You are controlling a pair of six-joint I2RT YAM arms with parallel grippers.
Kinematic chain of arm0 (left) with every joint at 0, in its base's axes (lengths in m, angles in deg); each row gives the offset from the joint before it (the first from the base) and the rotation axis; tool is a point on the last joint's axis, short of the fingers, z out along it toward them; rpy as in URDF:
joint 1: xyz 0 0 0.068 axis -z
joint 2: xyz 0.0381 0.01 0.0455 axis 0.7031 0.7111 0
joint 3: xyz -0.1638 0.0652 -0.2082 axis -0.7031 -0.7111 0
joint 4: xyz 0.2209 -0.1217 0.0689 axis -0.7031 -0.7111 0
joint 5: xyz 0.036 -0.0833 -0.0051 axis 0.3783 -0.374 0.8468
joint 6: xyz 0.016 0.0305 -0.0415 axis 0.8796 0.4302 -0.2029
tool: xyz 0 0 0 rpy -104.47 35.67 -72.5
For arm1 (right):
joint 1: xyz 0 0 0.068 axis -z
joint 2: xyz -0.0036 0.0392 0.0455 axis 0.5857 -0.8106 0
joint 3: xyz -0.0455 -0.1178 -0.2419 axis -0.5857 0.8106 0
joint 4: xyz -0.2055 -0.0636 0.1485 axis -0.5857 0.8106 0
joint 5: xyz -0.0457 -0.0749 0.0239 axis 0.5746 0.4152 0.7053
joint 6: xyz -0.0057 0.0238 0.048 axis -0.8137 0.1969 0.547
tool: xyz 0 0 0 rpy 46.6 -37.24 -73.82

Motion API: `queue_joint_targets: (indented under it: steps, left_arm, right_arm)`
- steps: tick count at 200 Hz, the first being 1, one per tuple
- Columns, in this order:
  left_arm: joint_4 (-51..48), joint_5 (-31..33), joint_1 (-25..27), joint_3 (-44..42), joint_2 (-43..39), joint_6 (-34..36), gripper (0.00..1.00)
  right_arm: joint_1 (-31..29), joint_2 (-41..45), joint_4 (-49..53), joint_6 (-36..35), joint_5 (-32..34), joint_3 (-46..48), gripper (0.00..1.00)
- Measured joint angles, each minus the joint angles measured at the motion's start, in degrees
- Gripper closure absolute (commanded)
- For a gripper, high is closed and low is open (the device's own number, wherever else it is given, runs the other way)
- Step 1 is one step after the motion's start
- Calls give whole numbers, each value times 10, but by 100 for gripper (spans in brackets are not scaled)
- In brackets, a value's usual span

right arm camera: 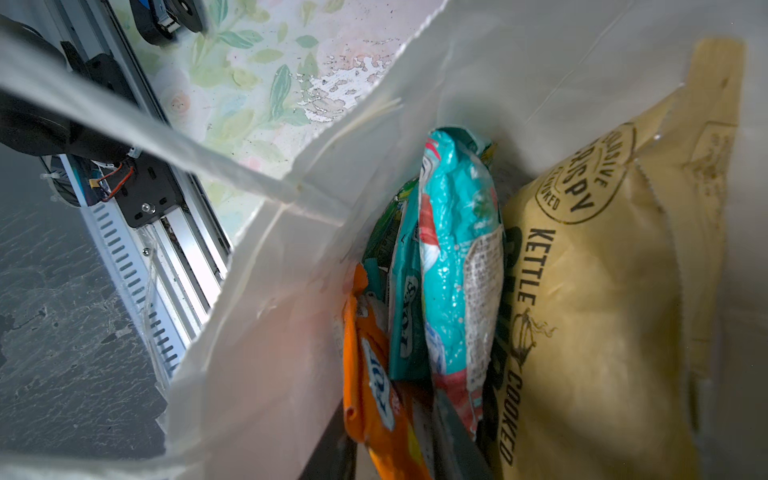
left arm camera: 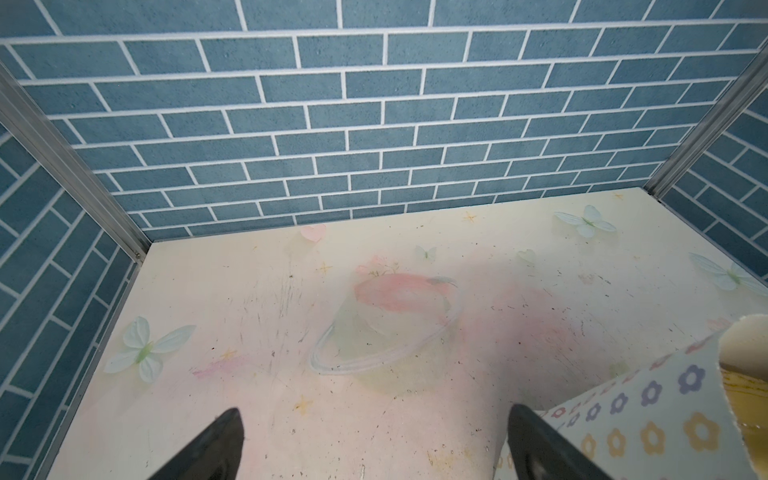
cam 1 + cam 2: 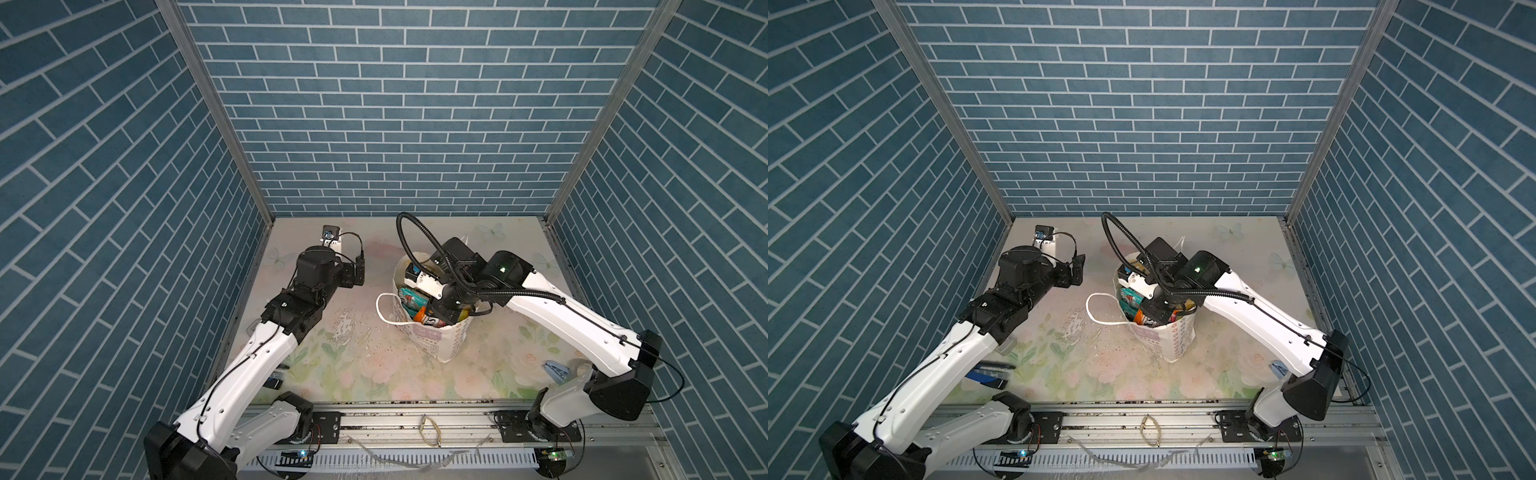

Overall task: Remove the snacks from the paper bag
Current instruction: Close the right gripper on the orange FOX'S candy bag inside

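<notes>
1. Half burying the right end effector [image 1: 395, 428] in the mouth of the paper bag [image 3: 440, 340], reaching down past the bag's rim.
2. Setting its fingers [image 1: 457, 432] close on either side of the orange pouch [image 1: 374, 386], at the pouch's upper edge. Not showing whether pinching or merely straddling, so cannot tell.
3. Finding all visible snacks standing on edge inside the bag. Placing the orange pouch against one bag wall, the teal pouch [image 1: 453, 249] next inward, and the chips bag [image 1: 602, 311] against the opposite wall.
4. Seeing every long axis pointing down toward the bag's floor, in line with the right end effector's reach.
5. Judging the coming pull as needing to run straight up through the bag's mouth. Expecting any sideways drag to risk tipping the upright bag.
6. Holding the left end effector [image 2: 374, 449] wide apart and empty over the counter [image 3: 374, 365], just beside the bag's flowered outer wall. Lying farther from the snacks than the right one, though looking well placed for steadying the bag.
</notes>
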Motion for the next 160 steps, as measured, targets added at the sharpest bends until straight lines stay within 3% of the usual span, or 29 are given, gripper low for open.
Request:
queue_joint_targets:
  steps: [18,53,160]
  left_arm:
    - [0,0,0,0,2,1,0]
    - [0,0,0,0,2,1,0]
    - [-7,0,0,15,3,14,0]
  right_arm:
    - [-2,-4,0,-2,6,0,86]
    - [-4,-5,0,-5,17,0,100]
    - [-8,19,-34,-4,33,11,100]
